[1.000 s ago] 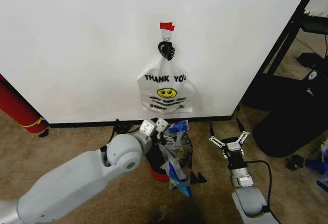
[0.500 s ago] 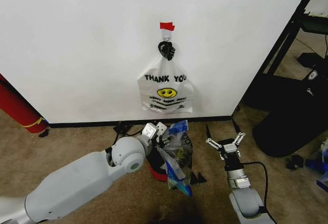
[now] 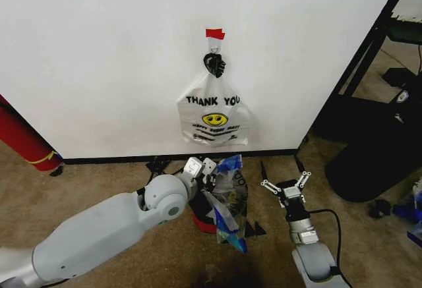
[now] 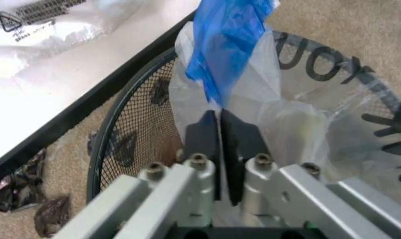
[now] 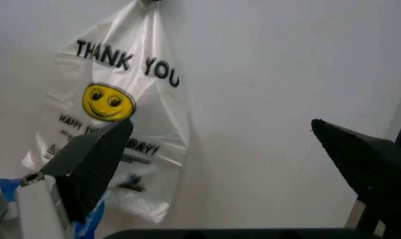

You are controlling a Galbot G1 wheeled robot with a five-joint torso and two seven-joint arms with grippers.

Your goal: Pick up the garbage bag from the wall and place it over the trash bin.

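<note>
The left hand (image 3: 206, 172) reached low over the trash bin (image 3: 200, 207), which stood on the carpet (image 3: 99, 176) just in front of the wall (image 3: 99, 57); in the left wrist view its two black fingers (image 4: 202, 137) were pressed together on a fold of the garbage bag (image 4: 287, 114) — clenched on the thin plastic just below a blue patch (image 4: 224, 37) of the rim. The bag itself (image 3: 227, 202) lay draped over the bin, its translucent film with black print spread across the mesh rim (image 4: 131, 84) on the side toward the right arm, and a blue flap hung down the bin's outer side to the carpet; the bin's dark mesh inside (image 4: 137, 144) showed bare on the side nearer the wall.

The right hand (image 3: 282, 184) hovered just beside the bin, apart from the bag, its fingers spread wide and holding nothing; in the right wrist view the two black fingertips (image 5: 97, 159) stood well apart, pointing at the wall.

On the wall above the bin, a translucent white "THANK YOU" bag (image 3: 213, 118) with a yellow smiley hung from a small hook (image 3: 212, 58) under a strip of red tape (image 3: 214, 33); the black baseboard (image 3: 105, 159) ran along the foot of the wall; a red cylinder (image 3: 23, 140) leaned at the wall on the left, and a dark rack (image 3: 376, 44) and a black bag-like bulk (image 3: 372, 163) stood to the right.
</note>
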